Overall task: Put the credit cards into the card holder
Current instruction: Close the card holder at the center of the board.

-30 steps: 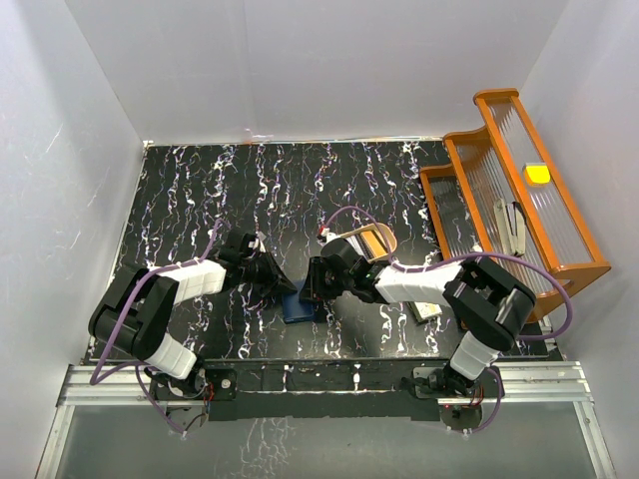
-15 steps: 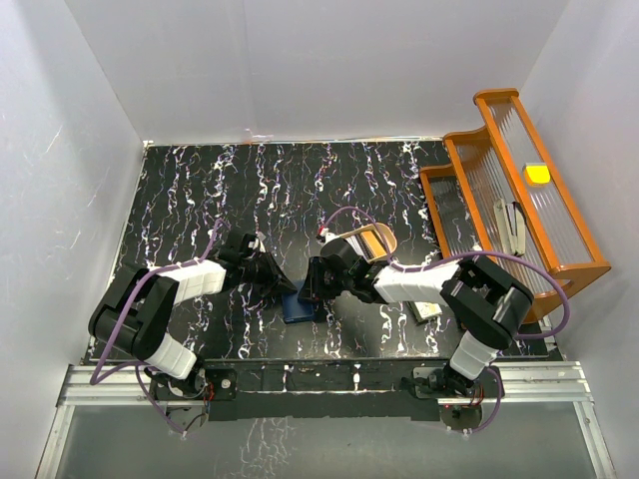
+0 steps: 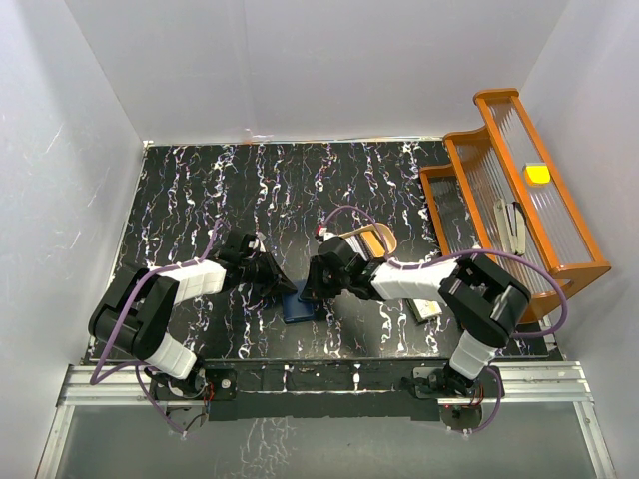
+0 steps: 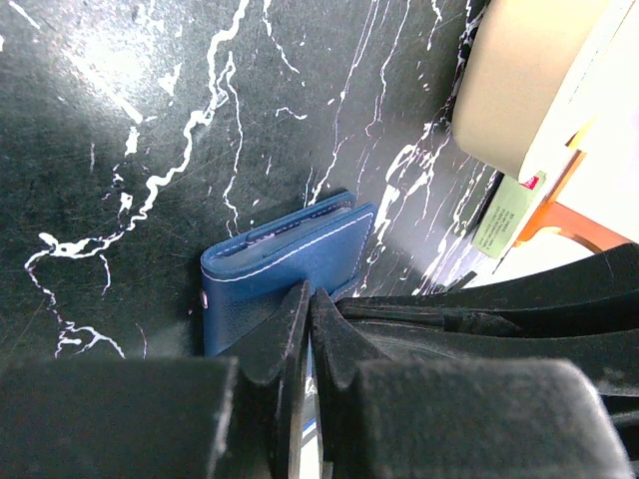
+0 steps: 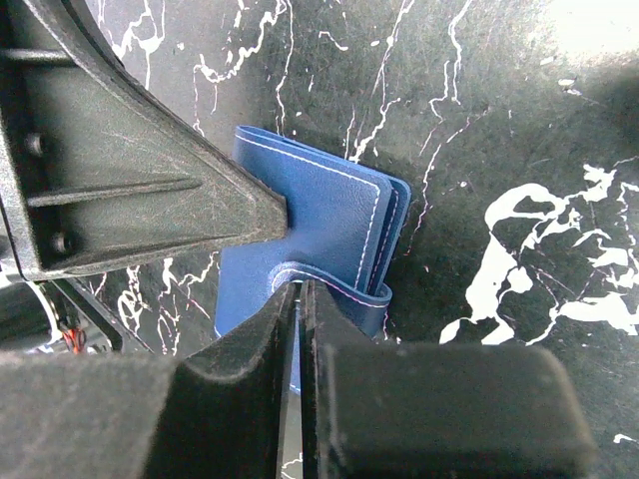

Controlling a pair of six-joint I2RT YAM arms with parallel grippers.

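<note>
L gripper [image 4: 306,299]: fingers pressed together, pinching the near edge of the card holder [image 4: 285,261], a folded navy wallet w/ white stitching right at its fingertips. R gripper [image 5: 300,294] meets it from the opposite side, nearly tip to tip. Its fingers are also pressed together, nipping the holder's strap tab [image 5: 329,277] where it loops over the fold. In the R wrist view the L gripper's finger touches the holder's top flap just left of the R gripper's tips. The holder sits on the black, white-veined surface [image 4: 150,120], directly under both grippers.

Outward: a tan rounded tray [image 4: 519,80] lies just past the R gripper, on its far side. A pale greenish slip [image 4: 504,215] lies by the tray; can't tell if it's one of the credit cards. Another pale card-like thing [image 3: 425,310] lies well behind the R gripper, by that arm's elbow. An orange rack [image 3: 519,190] stands far behind the R gripper, past the arm.

Progress, as a judgement: early. The holder looks shut or barely parted. No card shows inside it, and neither gripper carries one. Both grippers seem set to pull it open. Left to do: open the holder, fetch each card, slide it in.
</note>
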